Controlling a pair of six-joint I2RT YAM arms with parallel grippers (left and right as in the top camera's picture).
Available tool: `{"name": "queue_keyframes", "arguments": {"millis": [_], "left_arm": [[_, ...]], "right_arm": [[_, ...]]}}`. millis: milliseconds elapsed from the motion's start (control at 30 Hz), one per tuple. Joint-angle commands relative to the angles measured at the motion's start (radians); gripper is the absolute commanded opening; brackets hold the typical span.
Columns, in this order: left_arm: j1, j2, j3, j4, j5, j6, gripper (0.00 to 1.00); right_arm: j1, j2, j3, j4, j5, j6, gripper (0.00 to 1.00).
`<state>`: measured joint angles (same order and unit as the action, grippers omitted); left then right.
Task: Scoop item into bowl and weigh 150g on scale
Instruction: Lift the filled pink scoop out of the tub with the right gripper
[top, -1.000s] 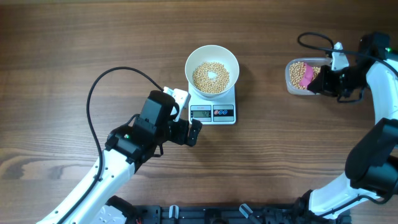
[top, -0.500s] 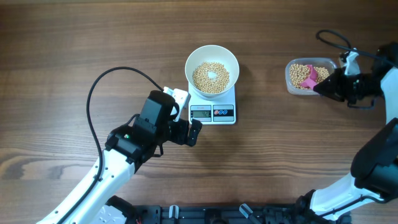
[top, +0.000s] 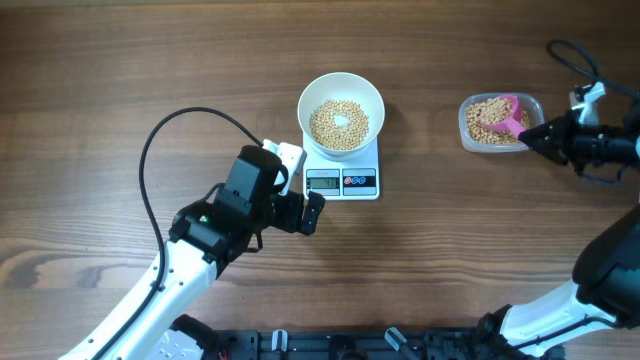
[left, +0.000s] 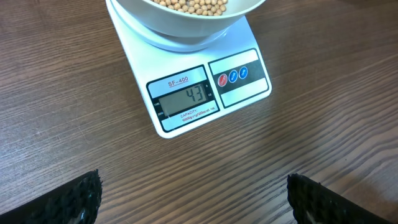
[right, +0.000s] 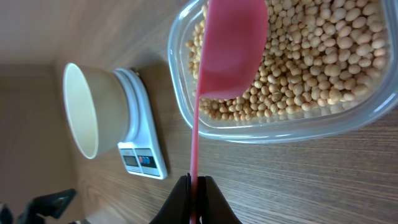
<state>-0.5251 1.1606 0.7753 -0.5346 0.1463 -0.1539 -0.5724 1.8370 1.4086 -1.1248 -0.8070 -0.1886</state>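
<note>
The white bowl (top: 341, 92) stands on the scale (top: 342, 181) at mid-table, with a layer of tan beans (top: 340, 123) inside. In the left wrist view the scale's display (left: 186, 98) reads 43. My left gripper (top: 312, 212) hovers just left of the scale's front, open and holding nothing, its fingers (left: 74, 199) wide apart. My right gripper (top: 548, 135) is shut on the handle of a pink scoop (top: 508, 112). The scoop head (right: 233, 50) lies over the beans (right: 311, 62) in the clear tub (right: 292, 127).
The clear tub (top: 464, 125) sits at the table's far right, well apart from the scale. A black cable (top: 160, 140) loops over the wood left of the left arm. The right arm's cable (top: 575, 55) trails behind the tub.
My right gripper has drawn back to the right with the scoop, swinging its head toward the tub's right side. The left arm, bowl and scale have not moved.
</note>
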Motion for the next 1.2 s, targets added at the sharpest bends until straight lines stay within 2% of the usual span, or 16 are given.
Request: {"name": "queue_keyframes", "arguments": {"millis": [0,500,1167], "left_arm": [[-0.006,0.005,0.021,0.000,-0.006,0.012,1.00],[-0.006,0.005,0.021,0.000,-0.006,0.012,1.00],[-0.006,0.005,0.021,0.000,-0.006,0.012,1.00]], "right_arm": [[-0.036,0.022,-0.010,-0.019,-0.101,-0.029,0.04],[-0.140,0.022,-0.010,-0.147,-0.290,-0.171,0.04],[-0.097,0.022,-0.010,-0.257,-0.452,-0.230,0.04]]}}
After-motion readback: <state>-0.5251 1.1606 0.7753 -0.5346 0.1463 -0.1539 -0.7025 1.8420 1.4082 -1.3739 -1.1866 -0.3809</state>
